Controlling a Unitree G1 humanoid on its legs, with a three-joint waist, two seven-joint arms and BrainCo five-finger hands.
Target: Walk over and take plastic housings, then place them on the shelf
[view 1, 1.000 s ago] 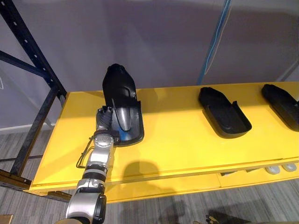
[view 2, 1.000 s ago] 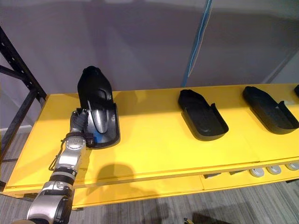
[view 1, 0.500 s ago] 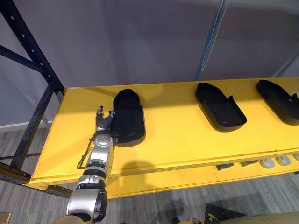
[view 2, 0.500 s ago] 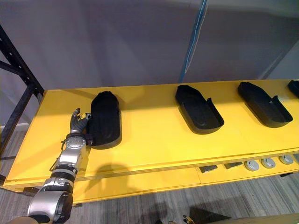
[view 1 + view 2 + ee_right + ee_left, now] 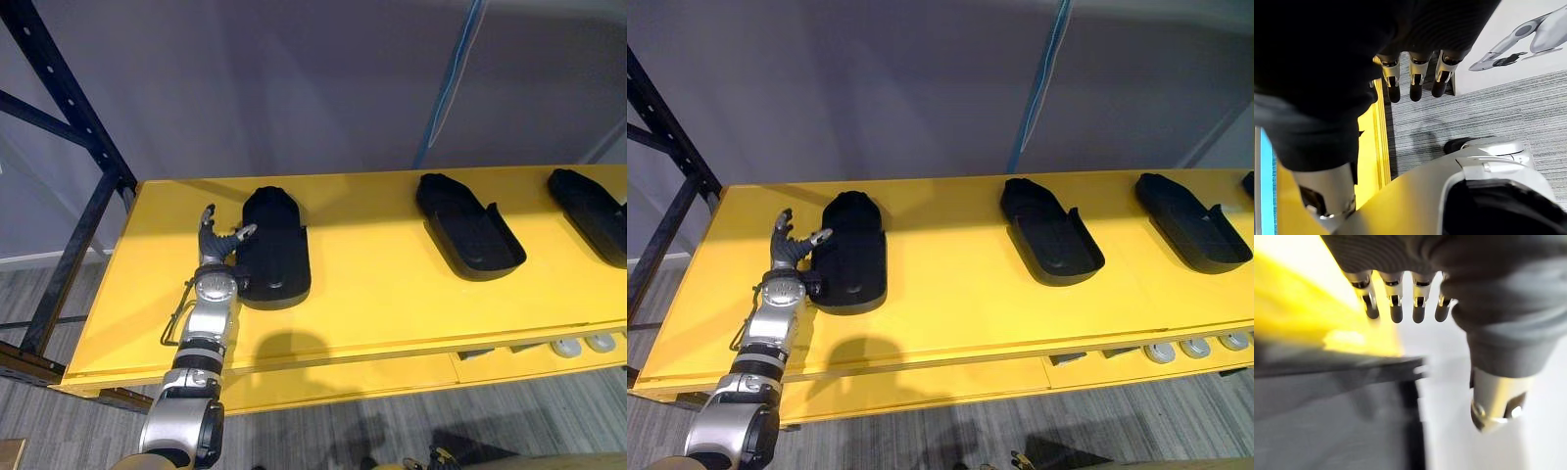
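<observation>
A black plastic housing (image 5: 275, 251) lies flat, hollow side up, on the yellow shelf (image 5: 382, 304) near its left end. My left hand (image 5: 213, 253) rests right beside the housing's left edge, open, fingers straight and spread, thumb pointing at the housing's rim. The left wrist view has those straight fingers (image 5: 1396, 309) over the shelf and the dark housing (image 5: 1327, 421) close below. My right hand (image 5: 1415, 83) hangs open by the shelf's yellow edge (image 5: 1374, 147), above grey floor, and holds nothing.
Two more black housings (image 5: 468, 238) (image 5: 591, 213) lie hollow side up further right on the shelf. A black rack upright (image 5: 69, 127) stands at the left, a grey wall with a blue strip (image 5: 446, 83) behind. Small round parts (image 5: 578, 345) sit on a lower level at right.
The housing stood tilted up in my left hand a second ago; it now lies flat on the shelf. The left hand has opened and let it go.
</observation>
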